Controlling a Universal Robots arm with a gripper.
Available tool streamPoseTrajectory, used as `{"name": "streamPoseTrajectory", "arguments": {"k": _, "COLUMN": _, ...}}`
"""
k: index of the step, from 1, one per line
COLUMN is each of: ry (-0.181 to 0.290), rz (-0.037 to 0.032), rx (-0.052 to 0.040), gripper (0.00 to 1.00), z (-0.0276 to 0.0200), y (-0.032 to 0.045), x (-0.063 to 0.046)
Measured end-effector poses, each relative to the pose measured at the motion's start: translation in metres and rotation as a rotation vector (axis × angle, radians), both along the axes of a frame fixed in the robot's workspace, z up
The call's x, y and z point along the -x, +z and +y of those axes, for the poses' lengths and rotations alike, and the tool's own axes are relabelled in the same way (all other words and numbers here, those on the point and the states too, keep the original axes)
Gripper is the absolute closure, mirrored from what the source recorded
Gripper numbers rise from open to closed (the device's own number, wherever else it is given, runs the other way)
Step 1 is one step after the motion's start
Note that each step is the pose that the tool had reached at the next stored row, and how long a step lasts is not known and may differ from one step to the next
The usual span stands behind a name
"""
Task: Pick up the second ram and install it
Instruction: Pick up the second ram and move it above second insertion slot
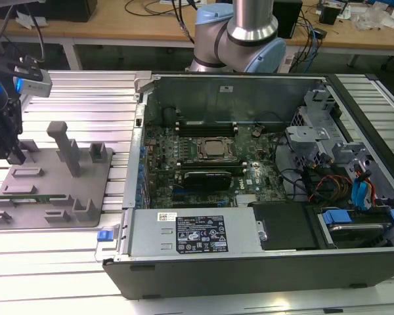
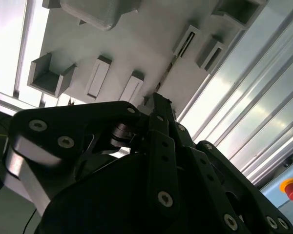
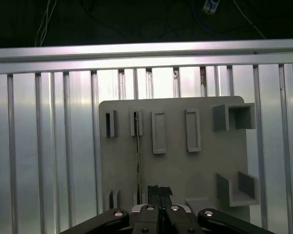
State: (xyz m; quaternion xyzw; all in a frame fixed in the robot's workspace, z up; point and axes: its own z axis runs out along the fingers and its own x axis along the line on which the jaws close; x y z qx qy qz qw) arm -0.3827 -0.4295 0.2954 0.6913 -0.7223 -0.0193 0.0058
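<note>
Black two-fingered gripper (image 3: 159,191) hangs over the near end of the flat grey plastic fixture plate (image 3: 185,170), fingertips pressed together and nothing between them. Right beside those tips, not under them, is the second ram (image 3: 137,161), the long, thin green circuit-board strip. It stands on its edge, and its far end is caught in a narrow grey holder slot (image 3: 136,123). Here is the relation that counts: the strip sits just off to one side of the closed fingers, apart from them. In the first wrist view its long axis runs from beside the fingertips straight out across the plate toward the far edge. Beyond the plate the ribbed aluminium table (image 3: 39,146) stretches away. In the exterior view the open black computer case (image 1: 262,272) sits well apart from the gripper, toward the exterior view's right.
</note>
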Motion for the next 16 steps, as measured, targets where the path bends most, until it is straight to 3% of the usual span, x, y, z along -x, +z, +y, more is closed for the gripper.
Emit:
{"name": "streamPoseTrajectory", "arguments": {"k": 9, "ry": 0.0, "rz": 0.0, "rx": 0.0, "gripper": 0.92, "z": 0.0, "y": -0.0087, "x": 0.005}}
{"name": "streamPoseTrajectory", "arguments": {"k": 16, "ry": 0.0, "rz": 0.0, "rx": 0.0, "gripper": 0.92, "z": 0.0, "y": -0.0199, "x": 0.01}}
